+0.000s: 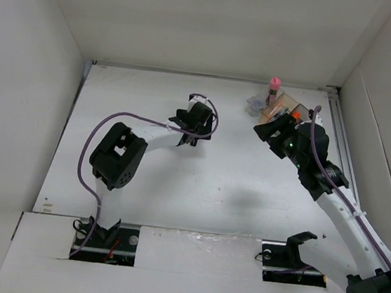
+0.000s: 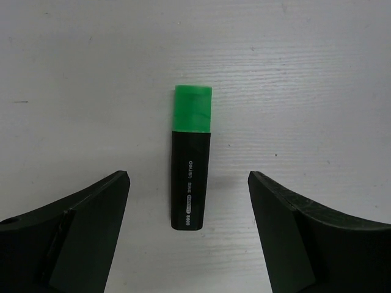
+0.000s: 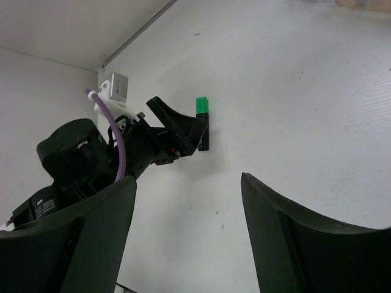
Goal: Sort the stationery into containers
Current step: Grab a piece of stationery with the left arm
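A short black marker with a green end [image 2: 190,165] lies flat on the white table, between the open fingers of my left gripper [image 2: 189,177], which hovers just above it without touching. In the top view my left gripper [image 1: 191,125] hides this marker. The right wrist view shows the marker [image 3: 202,122] at the left gripper's tip [image 3: 174,131]. My right gripper [image 3: 186,183] is open and empty, and sits just in front of the compartment tray [image 1: 290,103] at the back right [image 1: 274,134]. The tray holds a pink-capped bottle [image 1: 274,85] and an orange-ended marker [image 1: 294,115].
White walls enclose the table on the left, back and right. A metal rail [image 1: 340,145] runs along the right edge beside the tray. My left arm's purple cable [image 1: 114,119] loops above the table.
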You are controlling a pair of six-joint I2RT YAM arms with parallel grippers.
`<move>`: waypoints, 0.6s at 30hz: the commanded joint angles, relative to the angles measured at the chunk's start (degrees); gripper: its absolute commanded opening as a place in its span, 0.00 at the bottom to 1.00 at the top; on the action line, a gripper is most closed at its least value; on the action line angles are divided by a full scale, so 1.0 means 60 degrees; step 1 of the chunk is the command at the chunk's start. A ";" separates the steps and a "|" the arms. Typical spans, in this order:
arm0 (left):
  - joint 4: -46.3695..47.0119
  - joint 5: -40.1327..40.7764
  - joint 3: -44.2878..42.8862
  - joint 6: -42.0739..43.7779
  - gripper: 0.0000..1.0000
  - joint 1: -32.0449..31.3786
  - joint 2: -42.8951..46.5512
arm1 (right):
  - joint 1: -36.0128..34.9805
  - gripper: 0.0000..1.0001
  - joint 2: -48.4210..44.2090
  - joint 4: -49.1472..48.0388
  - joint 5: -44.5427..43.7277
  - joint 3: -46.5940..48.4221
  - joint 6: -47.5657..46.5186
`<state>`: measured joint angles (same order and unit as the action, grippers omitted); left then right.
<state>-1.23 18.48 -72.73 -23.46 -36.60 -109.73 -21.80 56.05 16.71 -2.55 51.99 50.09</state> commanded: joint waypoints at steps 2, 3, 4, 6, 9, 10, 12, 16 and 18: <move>-0.0600 0.0216 -0.0665 0.0161 0.76 0.0065 -0.0416 | -0.0058 0.79 -0.0640 0.0685 -0.0249 0.0227 -0.0247; -0.0701 0.0216 -0.0667 0.0161 0.74 0.0065 -0.0620 | -0.0145 0.80 -0.0771 0.0774 -0.0249 0.0227 -0.0247; -0.0804 0.0317 -0.0797 0.0161 0.72 0.0065 -0.0724 | -0.0146 0.83 -0.0773 0.0862 -0.0249 0.0227 -0.0247; -0.0906 0.0318 -0.0916 0.0161 0.71 0.0065 -0.0944 | -0.0146 0.84 -0.1035 0.0994 -0.0249 0.0315 -0.0334; -0.1097 0.0421 -0.1150 0.0263 0.65 0.0065 -0.1252 | -0.0146 0.88 -0.1154 0.1097 -0.0249 0.0315 -0.0335; -0.1098 0.0421 -0.1237 0.0263 0.61 0.0065 -0.1397 | -0.0146 0.88 -0.1241 0.1097 -0.0249 0.0402 -0.0335; -0.1098 0.0421 -0.1238 0.0263 0.46 0.0065 -0.1501 | -0.0146 0.88 -0.1357 0.1185 -0.0249 0.0403 -0.0335; -0.1098 0.0421 -0.1238 0.0176 0.11 0.0065 -0.1501 | -0.0146 0.89 -0.1476 0.1273 -0.0367 0.0403 -0.0335; -0.0953 0.0261 -0.1035 0.0074 0.00 0.0065 -0.1151 | -0.0146 0.90 -0.1564 0.1361 -0.0367 0.0316 -0.0335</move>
<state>-5.04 20.60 -79.00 -22.31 -36.60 -117.89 -22.22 47.86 24.29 -3.64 52.03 48.84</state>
